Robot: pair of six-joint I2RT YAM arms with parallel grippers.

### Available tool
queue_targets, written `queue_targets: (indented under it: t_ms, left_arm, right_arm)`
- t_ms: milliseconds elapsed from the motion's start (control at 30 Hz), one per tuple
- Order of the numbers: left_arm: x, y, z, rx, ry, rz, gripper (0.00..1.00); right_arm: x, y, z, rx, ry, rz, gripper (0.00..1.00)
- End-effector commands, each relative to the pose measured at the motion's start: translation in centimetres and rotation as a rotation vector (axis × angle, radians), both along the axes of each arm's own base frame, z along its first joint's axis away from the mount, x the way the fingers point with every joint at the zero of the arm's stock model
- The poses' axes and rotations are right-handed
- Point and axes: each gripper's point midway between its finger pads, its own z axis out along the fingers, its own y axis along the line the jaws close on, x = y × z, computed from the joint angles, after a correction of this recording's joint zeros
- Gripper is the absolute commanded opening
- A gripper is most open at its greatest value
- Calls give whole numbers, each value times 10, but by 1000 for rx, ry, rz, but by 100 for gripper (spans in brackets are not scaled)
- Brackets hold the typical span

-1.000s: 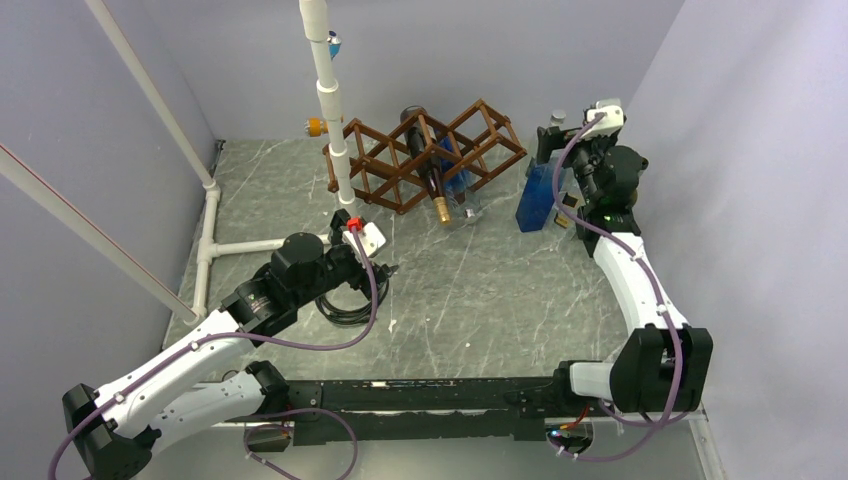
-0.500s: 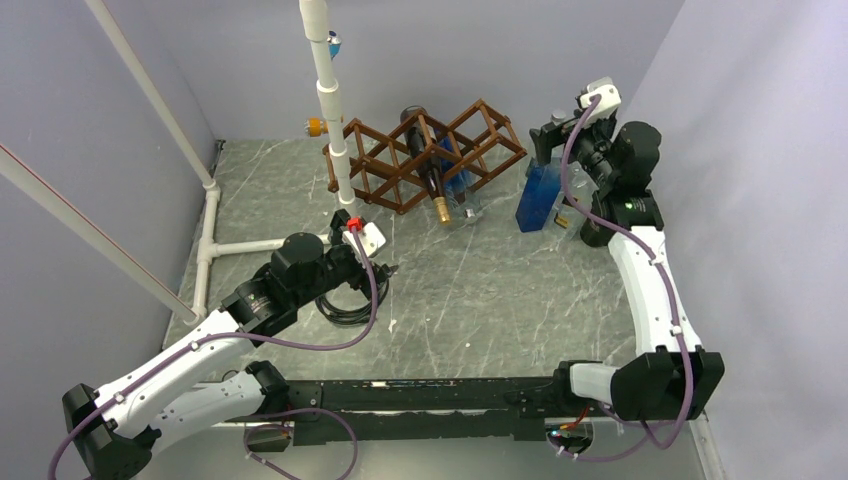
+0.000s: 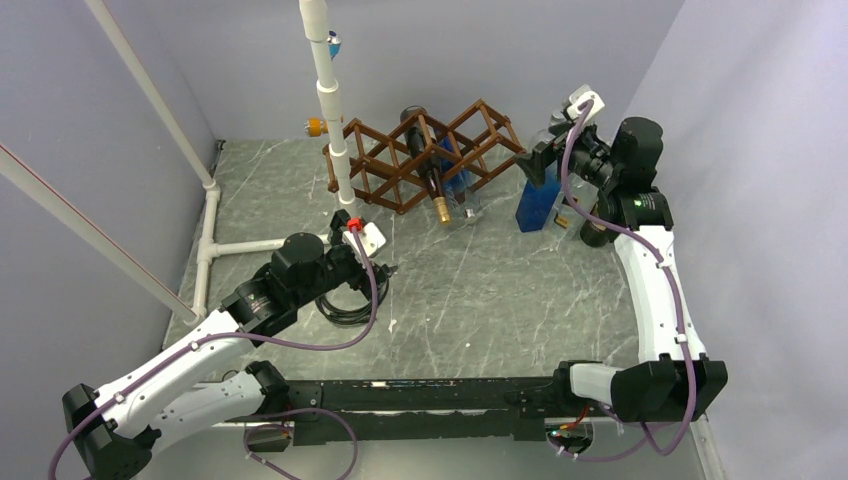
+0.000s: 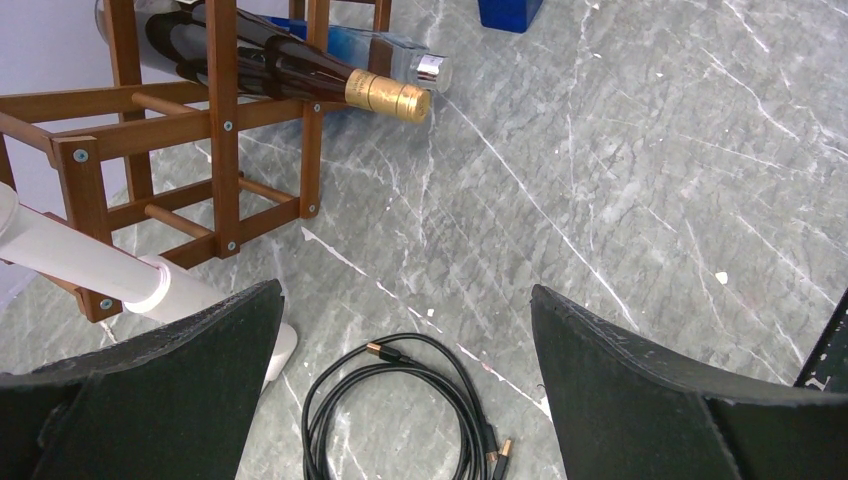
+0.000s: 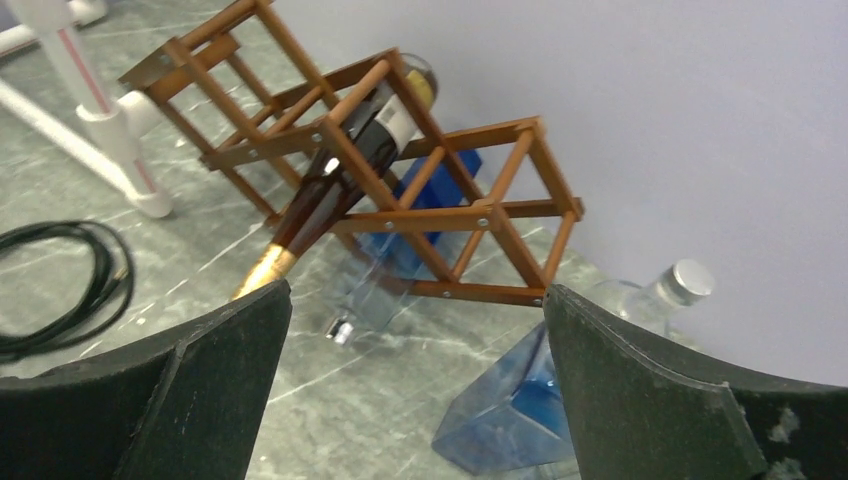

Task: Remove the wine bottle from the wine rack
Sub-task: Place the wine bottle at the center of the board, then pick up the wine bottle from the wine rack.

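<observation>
Right gripper (image 5: pixel 416 290) agape near brown wooden diamond-lattice wine rack (image 5: pixel 440 217)

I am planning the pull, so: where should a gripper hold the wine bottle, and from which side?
Hold the wine bottle at its gold-foil neck, coming from the front of the rack. Only the neck sticks out there, tilted down; slats cage the body.

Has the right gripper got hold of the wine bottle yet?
No, the right wrist view shows the right gripper open and empty, short of the wine bottle, which lies in the wine rack.
</observation>
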Motion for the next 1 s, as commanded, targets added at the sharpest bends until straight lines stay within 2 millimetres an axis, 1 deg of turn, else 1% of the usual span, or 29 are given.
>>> queue_targets:
  t_ms: [0,67,100,133,300,433,733,833,967]
  left_arm:
    - [2,2,19,-36,-43,10,100]
    - [2,2,19,-35,-43,9,100]
    - [2,2,19,-35,-44,10,100]
    - [2,2,19,-35,-44,9,99]
    - [2,2,18,-32,-42,10,100]
    - [2,2,18,-31,-43,9,99]
    - [2,2,18,-29,-43,8,100]
    - [2,2,18,-29,-43,9,99]
    - [2,3,19,-32,-47,10,99]
  right_arm:
    - [-23,17,8,-4,-15,132,100]
    - [-31,25,2,-10,2,200,100]
    - [-35,34,-1,-10,14,236,100]
    - [-36,37,-4,-10,26,250,100]
    - [-35,52,-20,-27,77,281,100]
    - [-33,67,-37,-61,120,296,100]
    - [-17,86,-71,-82,221,260,100]
    - [-10,89,-82,-89,252,247,100]
    - [3,87,-99,-105,292,202,100]
